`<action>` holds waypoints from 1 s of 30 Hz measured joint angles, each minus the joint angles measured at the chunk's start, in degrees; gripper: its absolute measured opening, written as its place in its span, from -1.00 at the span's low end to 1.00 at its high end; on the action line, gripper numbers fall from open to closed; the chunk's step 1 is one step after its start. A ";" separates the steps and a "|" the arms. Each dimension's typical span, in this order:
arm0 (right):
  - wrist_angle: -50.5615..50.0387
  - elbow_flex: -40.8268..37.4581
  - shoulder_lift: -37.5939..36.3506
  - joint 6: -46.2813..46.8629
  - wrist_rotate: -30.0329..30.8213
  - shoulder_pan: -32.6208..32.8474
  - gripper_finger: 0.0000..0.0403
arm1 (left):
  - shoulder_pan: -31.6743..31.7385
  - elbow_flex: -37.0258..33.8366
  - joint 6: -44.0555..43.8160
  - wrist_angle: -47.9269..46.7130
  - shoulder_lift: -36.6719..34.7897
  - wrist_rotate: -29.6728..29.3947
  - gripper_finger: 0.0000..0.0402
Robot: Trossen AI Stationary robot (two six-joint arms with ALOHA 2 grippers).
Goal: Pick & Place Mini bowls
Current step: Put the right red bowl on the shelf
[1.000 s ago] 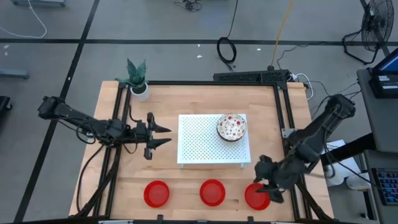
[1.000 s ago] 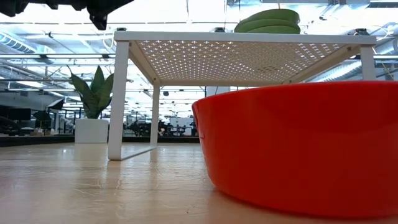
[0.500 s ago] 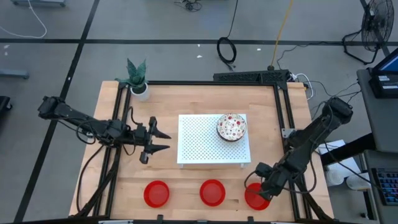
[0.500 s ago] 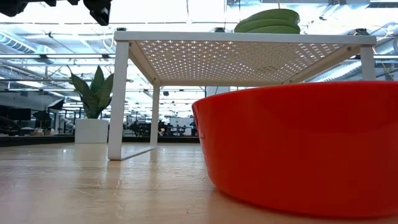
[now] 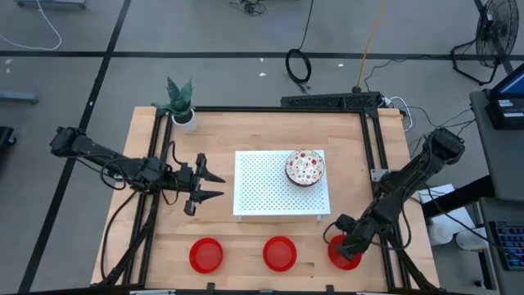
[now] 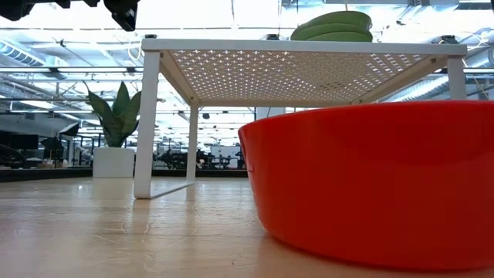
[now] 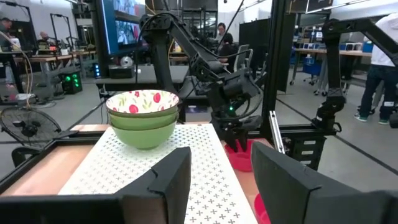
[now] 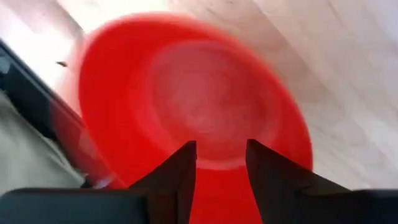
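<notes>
- right gripper [image 5: 345, 247] down on the rightmost red mini bowl [image 5: 345, 253], fingers part-open; actual grip: cannot tell
- left gripper [image 5: 205, 183] open, empty
- bowl half-hidden under gripper

I see three plain red mini bowls [image 5: 278, 252], white red-speckled bowl [image 5: 304, 166] over green ones, white perforated board [image 5: 266, 187], pale wood table [image 5: 221, 135], dark arms.

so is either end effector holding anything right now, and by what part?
Left end effector: open, nothing held. Right end effector is down at the red bowl, its fingers over the inside of the bowl; a firm hold cannot be told yet.
</notes>
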 joint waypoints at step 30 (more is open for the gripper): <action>-17.69 -0.01 -13.42 -2.61 6.24 -0.27 -0.59 | 0.00 -0.02 0.07 -1.35 0.00 0.00 -0.15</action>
